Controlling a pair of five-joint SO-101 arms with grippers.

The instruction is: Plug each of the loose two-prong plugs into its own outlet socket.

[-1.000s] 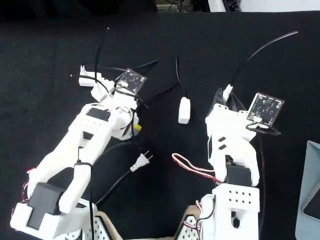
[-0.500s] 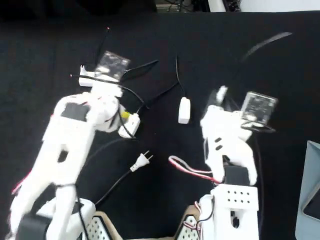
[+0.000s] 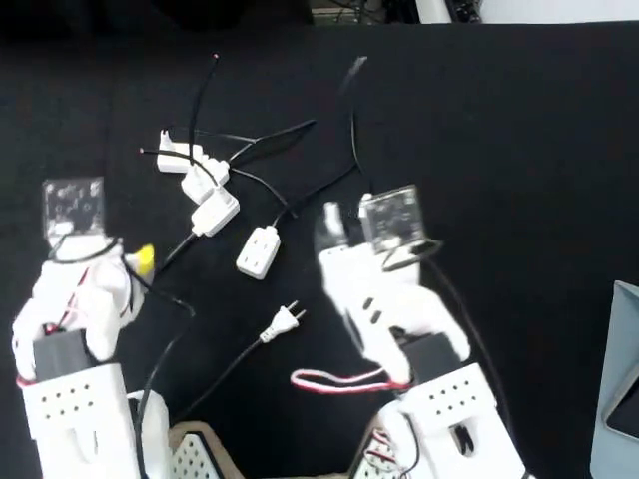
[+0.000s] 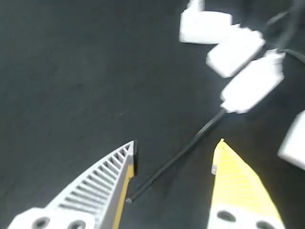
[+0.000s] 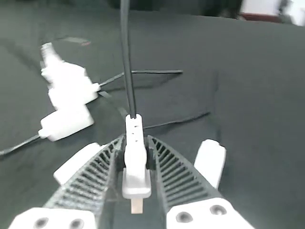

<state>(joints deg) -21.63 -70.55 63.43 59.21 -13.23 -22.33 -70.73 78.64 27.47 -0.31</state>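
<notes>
Black cloth [image 3: 519, 150] is covering the whole tabletop, w/ a sliver of room showing past the far edge and a grey bin [image 3: 621, 389] sitting at the right edge. My right gripper [image 5: 136, 142] is clamping tight on a white plug [image 5: 135, 167], fingers pressing both its sides, its black cord [image 5: 126, 57] running away from the wrist over the cloth. Just beside it a white socket [image 5: 211, 160] is lying flat, not touching. My left gripper [image 4: 176, 143] is hanging wide open near the table's left side, gripping nothing; a thin black cord [image 4: 181, 152] is lying on the cloth under the gap betw. the fingertips. Farther out, a cluster of white sockets [image 3: 195, 165] is lying tangled w/ black leads; can't tell which pieces are joined. A single socket [image 3: 258, 251] is sitting apart from them, approx. betw. my two arms. A loose white two-prong plug [image 3: 288, 319] is lying nearer my bases, its lead trailing back toward me. Red-and-white wiring [image 3: 339, 379] is looping off the right arm.
</notes>
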